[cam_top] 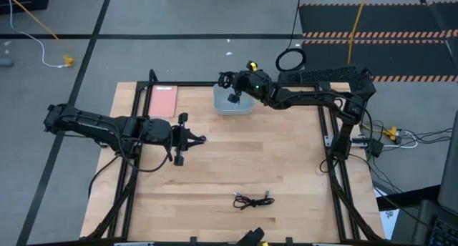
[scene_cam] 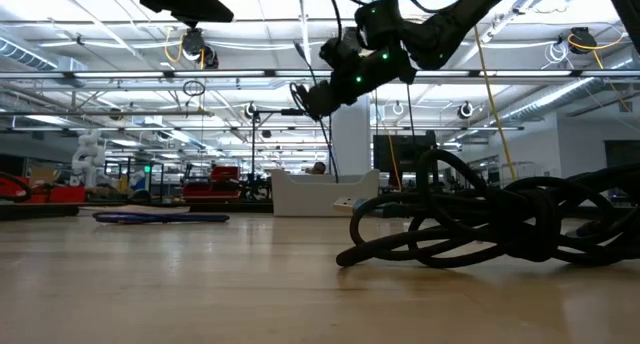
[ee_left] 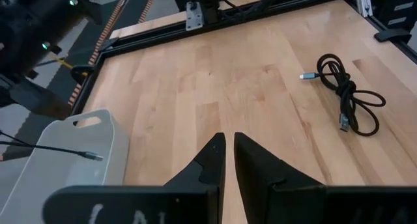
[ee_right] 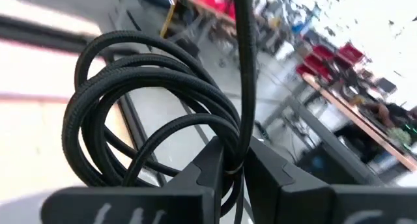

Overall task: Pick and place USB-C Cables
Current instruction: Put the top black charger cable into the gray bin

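Observation:
My right gripper hangs over the pale grey tray at the table's far edge and is shut on a black USB-C cable. A tail of that cable hangs down toward the tray, and its plug end shows over the tray. A second black cable lies loosely coiled near the table's near edge, also seen in the left wrist view and the low view. My left gripper is shut and waits left of centre. A blue-purple cable shows on the table, left of the tray in the low view. My right gripper pinches several strands of the black braided cable's coil between its two fingers. The loops stand out beyond the fingertips. The cable is lifted clear of the table, with one tail hanging below over the tray; I cannot tell whether that tail touches the tray.
A flat pink sheet lies at the far left corner beside the tray. A black metal frame runs round the wooden table. Bare wood lies between the tray and the near cable. A black ring coil sits on the floor beyond.

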Robot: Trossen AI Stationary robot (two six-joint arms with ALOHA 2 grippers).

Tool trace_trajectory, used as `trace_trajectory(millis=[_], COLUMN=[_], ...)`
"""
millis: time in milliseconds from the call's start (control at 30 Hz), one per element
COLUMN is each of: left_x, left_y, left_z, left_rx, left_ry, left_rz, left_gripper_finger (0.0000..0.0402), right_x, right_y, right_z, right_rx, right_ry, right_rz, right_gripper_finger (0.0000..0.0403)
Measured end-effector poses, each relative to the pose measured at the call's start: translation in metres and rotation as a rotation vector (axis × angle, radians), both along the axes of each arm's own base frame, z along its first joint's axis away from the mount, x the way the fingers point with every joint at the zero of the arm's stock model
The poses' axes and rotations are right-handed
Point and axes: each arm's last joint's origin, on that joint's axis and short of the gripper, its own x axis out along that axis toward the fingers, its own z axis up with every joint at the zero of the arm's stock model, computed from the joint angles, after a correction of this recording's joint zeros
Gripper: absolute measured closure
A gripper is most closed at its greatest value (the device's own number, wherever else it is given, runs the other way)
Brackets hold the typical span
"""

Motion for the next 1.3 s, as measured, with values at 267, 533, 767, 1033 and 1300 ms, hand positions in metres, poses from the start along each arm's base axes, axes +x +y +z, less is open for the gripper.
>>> trace_trajectory(millis=[267,533,767,1033,1300], left_x=[0.000,0.000,0.000,0.000,0.001], left_y=[0.000,0.000,0.000,0.000,0.000], left_z=[0.000,0.000,0.000,0.000,0.002], left_rx=[-0.001,-0.003,-0.006,-0.006,0.004], left_ry=[0.002,0.002,0.002,0.002,-0.018], left_rz=[0.000,0.001,0.002,0.002,0.011], left_gripper_finger=[0.0364,0.0364,0.0364,0.0364,0.0364], right_x=[-0.004,-0.008,-0.016,-0.021,-0.025], right_y=[0.000,0.002,0.006,0.008,0.010], right_z=[-0.015,-0.026,-0.043,-0.054,-0.061], right_rx=[0.060,0.085,0.100,0.117,0.177], right_ry=[0.151,0.226,0.280,0.314,0.346], right_rz=[-0.029,-0.027,-0.023,-0.018,-0.001], right_gripper_finger=[0.0367,0.0367,0.0367,0.0367,0.0367])
